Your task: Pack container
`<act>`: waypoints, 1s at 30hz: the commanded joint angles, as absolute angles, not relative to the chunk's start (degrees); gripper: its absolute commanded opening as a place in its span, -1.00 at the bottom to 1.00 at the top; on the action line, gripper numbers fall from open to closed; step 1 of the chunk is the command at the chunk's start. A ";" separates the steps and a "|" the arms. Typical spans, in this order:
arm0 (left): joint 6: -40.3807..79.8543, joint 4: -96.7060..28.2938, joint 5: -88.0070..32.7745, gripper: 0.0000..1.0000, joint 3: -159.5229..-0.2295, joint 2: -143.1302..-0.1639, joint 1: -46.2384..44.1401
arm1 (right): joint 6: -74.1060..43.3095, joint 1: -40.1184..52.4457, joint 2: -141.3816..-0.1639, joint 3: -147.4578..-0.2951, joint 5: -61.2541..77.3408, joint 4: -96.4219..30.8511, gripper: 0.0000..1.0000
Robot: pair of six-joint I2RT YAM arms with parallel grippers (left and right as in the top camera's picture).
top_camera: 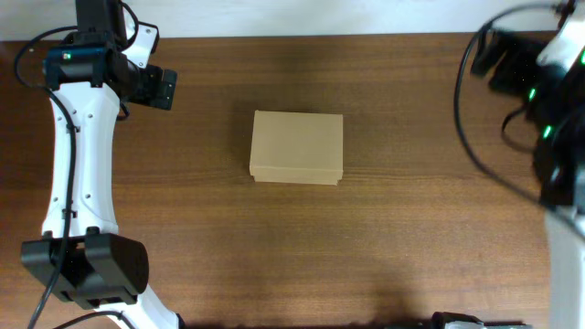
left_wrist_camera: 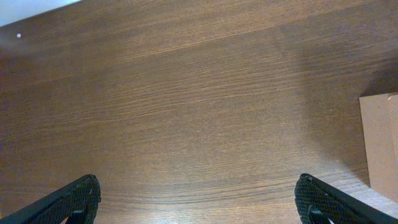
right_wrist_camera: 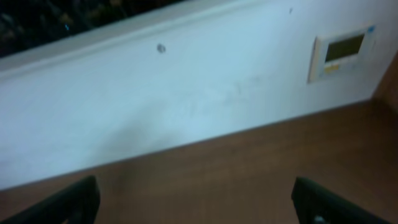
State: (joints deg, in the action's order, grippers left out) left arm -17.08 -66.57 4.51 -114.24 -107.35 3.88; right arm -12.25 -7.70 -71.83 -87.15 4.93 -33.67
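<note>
1. Left gripper [left_wrist_camera: 199, 204] stands wide open over bare wood, holding nothing.
2. Right gripper [right_wrist_camera: 196, 205] is just as wide, empty, touching nothing.
3. Box [top_camera: 297, 146]: plain tan cardboard, lid shut flat, in the middle of the table [top_camera: 411, 251], well apart from both grippers.
4. Right gripper faces a white wall [right_wrist_camera: 186, 99].

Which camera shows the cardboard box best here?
Overhead: the whole box sits in full view on the table. Left wrist catches only a strip of the box at the frame's right edge; right wrist shows wall, no box.
</note>
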 commanded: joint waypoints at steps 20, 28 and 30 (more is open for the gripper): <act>-17.39 -66.65 3.84 0.99 -115.24 -105.73 3.92 | -18.94 -0.75 -3.29 -19.16 3.95 -21.56 0.98; -17.39 -66.65 3.84 0.99 -115.24 -105.73 3.92 | -18.94 -0.75 -1.67 -11.77 3.11 -21.52 0.98; -17.39 -66.65 3.86 0.99 -115.24 -105.73 3.92 | -18.94 -0.75 -1.67 -11.18 2.57 -21.54 0.98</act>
State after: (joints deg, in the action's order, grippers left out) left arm -17.08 -66.61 4.47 -114.24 -107.24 3.88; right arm -18.28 -1.21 -2.50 -12.05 3.99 -21.78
